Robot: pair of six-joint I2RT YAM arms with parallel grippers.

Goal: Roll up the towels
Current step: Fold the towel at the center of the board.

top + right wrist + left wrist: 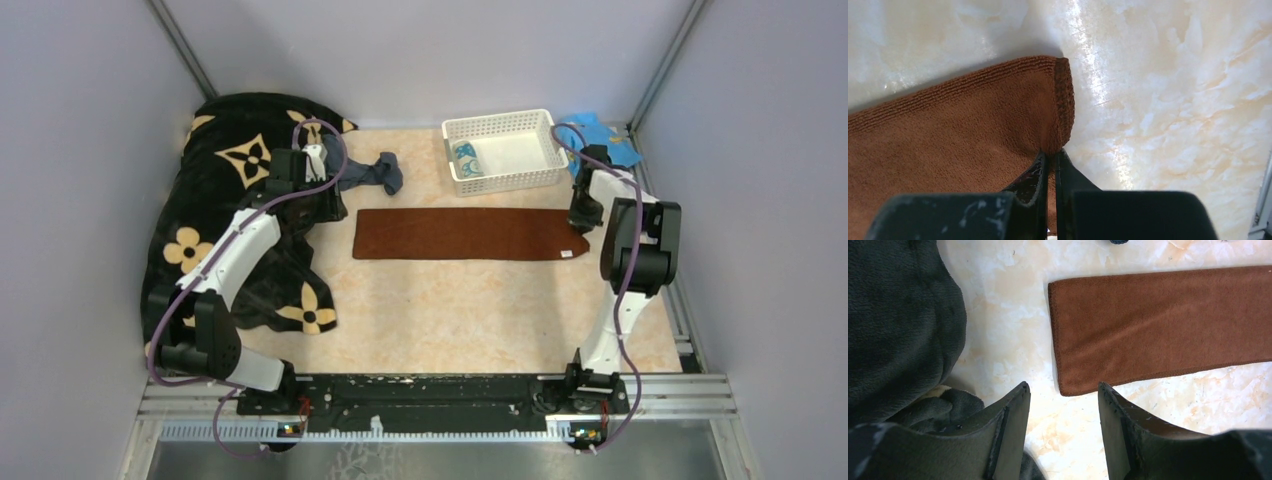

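Observation:
A long rust-brown towel [460, 234] lies flat across the middle of the table. My right gripper [581, 226] is shut on the hem at the towel's right end [948, 135]; the pinched edge puckers up between the fingers [1051, 152]. My left gripper [330, 205] hovers open just short of the towel's left end [1158, 325], with bare table between its fingertips [1062, 386]. A dark slate grey-blue towel [377, 172] lies crumpled at the back. A teal-and-white towel [465, 158] sits rolled inside the basket.
A white basket [520, 120] stands at the back, right of centre. A big black blanket with tan flowers [230, 170] covers the left side, right beside my left fingers [898, 330]. A bright light-blue cloth [605, 132] lies in the back right corner.

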